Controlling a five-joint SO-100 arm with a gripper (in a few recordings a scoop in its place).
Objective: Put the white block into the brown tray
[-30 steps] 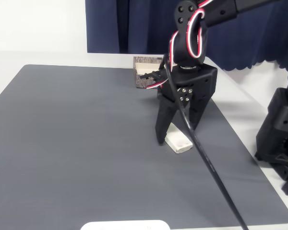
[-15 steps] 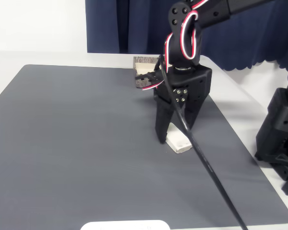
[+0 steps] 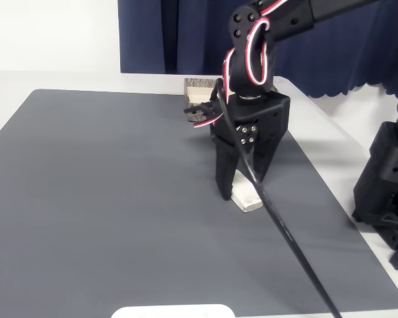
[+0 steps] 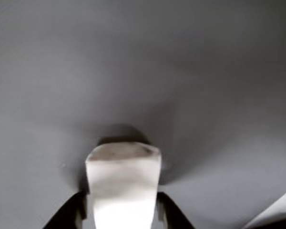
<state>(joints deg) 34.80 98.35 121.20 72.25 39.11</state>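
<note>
Gripper (image 3: 240, 192) points straight down, fingers (image 4: 69, 214) closing on both sides of the white block (image 4: 124, 183), which sits on the grey mat (image 3: 106, 199) ready for lifting; brown tray (image 3: 200, 89) waits behind the arm.

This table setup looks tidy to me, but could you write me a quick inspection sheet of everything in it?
Surface: dark grey mat on a white table.
Job's things: small off-white rectangular block lies on the mat between the fingers; brown bark-patterned tray behind the arm, mostly hidden.
Clutter: flat white rounded plate at the near edge.
Grippers: black two-finger gripper straddles the block; the wrist view shows fingertips at both sides; contact unclear.
Cables: red-white wires loop on the arm; black cable crosses the mat.
Surroundings: navy curtain, white wall.
</note>
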